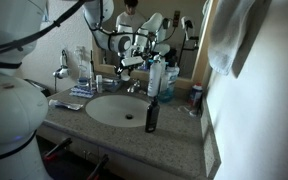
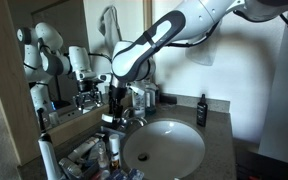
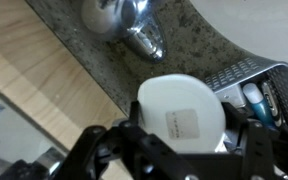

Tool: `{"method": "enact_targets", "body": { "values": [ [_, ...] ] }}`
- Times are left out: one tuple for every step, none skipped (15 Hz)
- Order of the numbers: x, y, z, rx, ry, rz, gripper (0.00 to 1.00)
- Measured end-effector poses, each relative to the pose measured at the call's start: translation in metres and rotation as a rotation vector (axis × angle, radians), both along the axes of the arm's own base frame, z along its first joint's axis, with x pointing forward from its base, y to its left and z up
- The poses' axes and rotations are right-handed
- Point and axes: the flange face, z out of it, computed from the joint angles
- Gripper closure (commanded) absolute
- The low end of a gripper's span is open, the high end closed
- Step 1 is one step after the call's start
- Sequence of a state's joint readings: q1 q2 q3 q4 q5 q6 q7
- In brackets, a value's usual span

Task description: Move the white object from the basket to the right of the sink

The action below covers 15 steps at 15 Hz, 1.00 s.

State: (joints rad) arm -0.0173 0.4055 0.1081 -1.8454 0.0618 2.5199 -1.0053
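While the gripper [image 3: 184, 135] fills the lower edge of the wrist view, its 2 dark fingers [image 3: 129, 138] stand on opposite sides of the white object [image 3: 179, 100] and clamp it between them. The white object is a round, flat-topped container with a small square label. It sits over the speckled countertop [image 3: 189, 45], beside the near corner of the wire basket [image 3: 234, 72] and close to the chrome faucet [image 3: 124, 25]; it is held clear of the countertop. Several small items lie in the basket, too blurred to identify. A pale wooden strip [image 3: 44, 90] runs diagonally behind the faucet.

In an exterior view the gripper [image 2: 112, 108] hangs from the white arm [image 2: 174, 35] at the back of the counter, with the oval sink [image 2: 164, 150] in front of it. 1 black bottle [image 2: 201, 110] stands on the counter, well apart from the gripper. A mirror [image 2: 44, 55] reflects the arm.
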Motion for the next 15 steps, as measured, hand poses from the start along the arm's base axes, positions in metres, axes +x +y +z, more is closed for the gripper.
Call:
{"method": "enact_targets", "body": {
  "values": [
    [0.000, -0.004, 0.006, 0.001, -0.005, -0.028, 0.46],
    [-0.001, -0.006, 0.012, 0.006, -0.005, -0.054, 0.46],
    [-0.002, -0.008, 0.018, 0.012, 0.002, -0.075, 0.46],
    [-0.004, -0.008, 0.024, 0.020, 0.013, -0.093, 0.46],
    [-0.007, -0.008, 0.030, 0.032, 0.029, -0.109, 0.46],
    [-0.011, -0.008, 0.037, 0.044, 0.045, -0.125, 0.46],
    [-0.015, -0.007, 0.045, 0.053, 0.060, -0.139, 0.46],
    [-0.020, -0.007, 0.053, 0.059, 0.072, -0.154, 0.46],
    [-0.025, -0.007, 0.061, 0.062, 0.078, -0.169, 0.46],
    [-0.031, -0.008, 0.069, 0.065, 0.083, -0.186, 0.46],
    [-0.038, -0.010, 0.076, 0.066, 0.086, -0.204, 0.46],
    [-0.046, -0.012, 0.082, 0.067, 0.090, -0.226, 0.46],
    [-0.055, -0.016, 0.088, 0.067, 0.094, -0.253, 0.46],
    [-0.065, -0.021, 0.091, 0.067, 0.101, -0.282, 0.46],
    [-0.075, -0.028, 0.093, 0.067, 0.107, -0.314, 0.46]
  ]
}}
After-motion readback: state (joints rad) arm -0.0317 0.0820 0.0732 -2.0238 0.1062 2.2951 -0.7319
